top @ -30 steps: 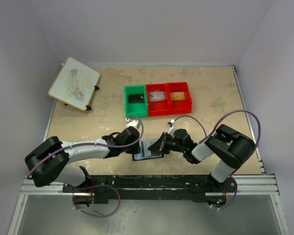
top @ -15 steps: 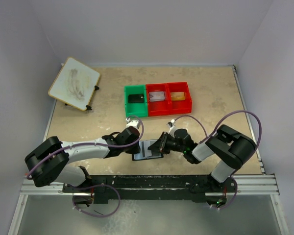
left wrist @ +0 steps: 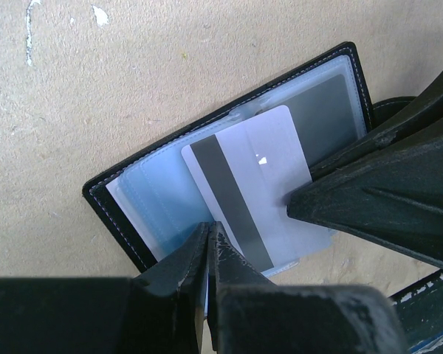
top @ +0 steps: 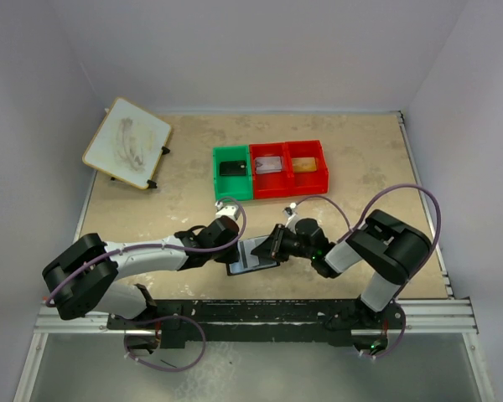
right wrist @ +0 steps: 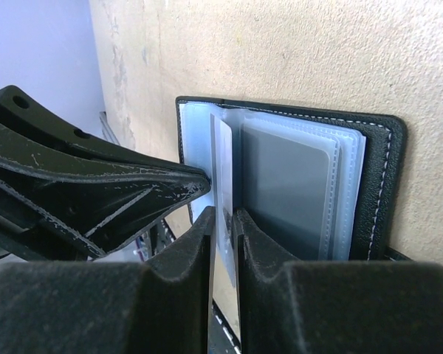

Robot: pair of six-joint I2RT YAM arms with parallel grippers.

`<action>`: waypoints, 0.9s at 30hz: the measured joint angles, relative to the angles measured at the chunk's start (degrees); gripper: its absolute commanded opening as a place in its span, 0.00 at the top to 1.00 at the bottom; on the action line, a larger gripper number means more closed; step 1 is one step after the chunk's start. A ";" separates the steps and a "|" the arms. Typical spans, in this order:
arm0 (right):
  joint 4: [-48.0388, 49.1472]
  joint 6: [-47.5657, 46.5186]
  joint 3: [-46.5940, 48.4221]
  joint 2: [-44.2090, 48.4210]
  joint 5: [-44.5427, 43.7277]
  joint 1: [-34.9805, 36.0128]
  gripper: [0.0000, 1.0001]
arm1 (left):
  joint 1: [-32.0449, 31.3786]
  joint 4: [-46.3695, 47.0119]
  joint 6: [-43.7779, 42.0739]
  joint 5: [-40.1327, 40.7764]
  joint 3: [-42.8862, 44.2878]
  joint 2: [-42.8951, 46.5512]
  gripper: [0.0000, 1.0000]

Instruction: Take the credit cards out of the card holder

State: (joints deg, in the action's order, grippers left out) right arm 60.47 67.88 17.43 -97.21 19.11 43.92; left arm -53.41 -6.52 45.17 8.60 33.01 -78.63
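Card holder [top: 251,258]: lies open on the table [top: 360,151], near its front edge.
Left gripper [top: 232,246]: at the holder's left edge.
Right gripper [top: 272,244]: over the holder's right half.
Green bin [top: 232,186]: well behind.

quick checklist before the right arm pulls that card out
1. Card holder open, lying flat: ok.
2. Left gripper shut, tips pressing on the holder's left part: ok.
3. Striped card still within the holder's edges: ok.
4. Striped card between the right gripper fingers: ok.
5. Fingers actually clamped on it: cannot tell.
6. Grey card seated in its own sleeve, clear of the pull: ok.
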 measured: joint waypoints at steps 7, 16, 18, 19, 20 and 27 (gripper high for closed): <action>0.48 -0.33 0.61 -0.98 0.39 0.00 0.79 | 0.00 0.00 0.02 0.02 0.00 0.00 1.00; -1.31 -1.66 1.53 -0.98 0.33 0.00 0.93 | 0.00 -0.02 0.02 0.15 0.00 0.00 1.00; -1.49 -1.84 1.53 -0.94 0.31 0.00 1.00 | 0.00 -0.02 0.02 0.17 0.00 0.00 1.00; -1.51 -1.86 1.53 -0.83 0.33 0.00 1.00 | 0.00 -0.02 0.02 0.17 0.00 0.00 1.00; -1.53 -1.88 1.53 -0.57 0.33 0.00 1.00 | 0.00 -0.02 0.02 0.17 0.00 0.00 1.00; -3.67 -2.99 0.70 3.80 -0.13 0.00 1.00 | 0.00 -0.13 0.04 0.33 0.00 0.00 1.00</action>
State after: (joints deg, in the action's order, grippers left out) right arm 56.80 64.88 18.13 -93.41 18.98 43.92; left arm -53.41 -6.66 45.21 8.93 33.01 -78.63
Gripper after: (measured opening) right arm 0.008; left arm 0.002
